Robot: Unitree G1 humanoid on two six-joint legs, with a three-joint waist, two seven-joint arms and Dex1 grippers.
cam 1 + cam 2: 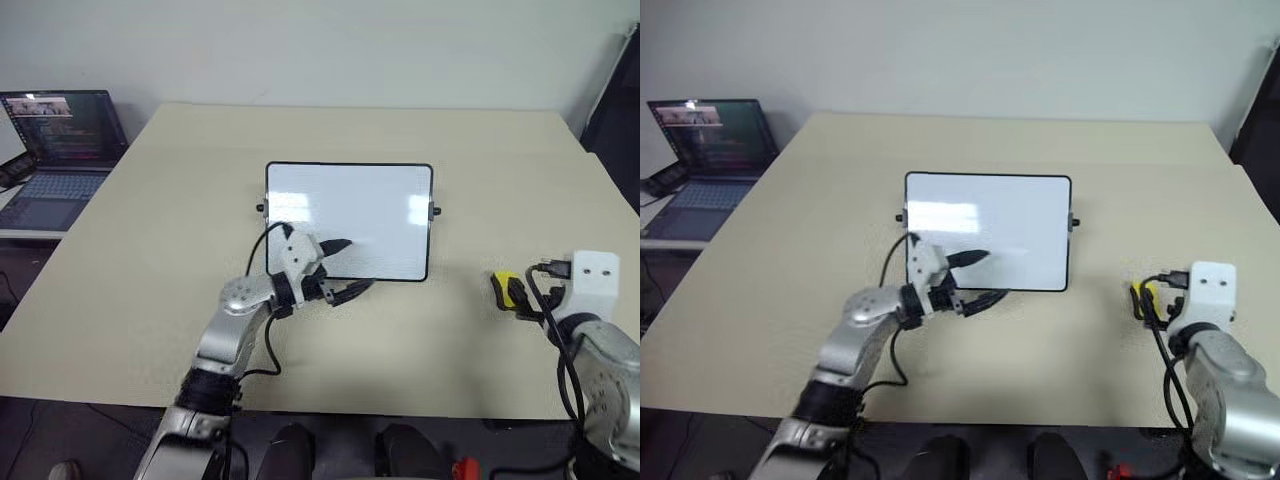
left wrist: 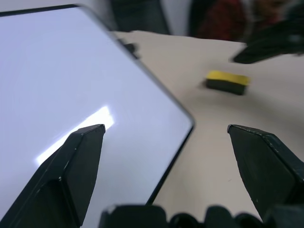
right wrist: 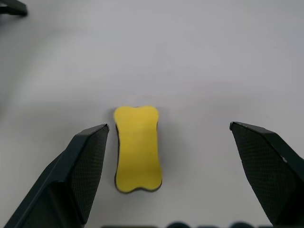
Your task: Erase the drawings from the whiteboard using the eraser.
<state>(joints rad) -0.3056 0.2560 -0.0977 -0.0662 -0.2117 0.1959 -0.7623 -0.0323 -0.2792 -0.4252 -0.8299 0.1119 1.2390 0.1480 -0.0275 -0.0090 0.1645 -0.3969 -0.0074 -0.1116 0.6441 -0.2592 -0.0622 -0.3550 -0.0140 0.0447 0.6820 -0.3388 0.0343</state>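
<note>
The whiteboard [image 1: 350,220] lies flat in the middle of the table [image 1: 150,250], and its white surface looks clean. The left arm reaches forward with the elbow bent; the left gripper [image 1: 345,268] points to the right over the near edge of the board, its fingers spread apart and holding nothing. The eraser [image 3: 137,147] lies on the table to the right of the board, yellow side up. The right gripper [image 3: 168,166] hangs above it, fingers wide apart, not touching it.
</note>
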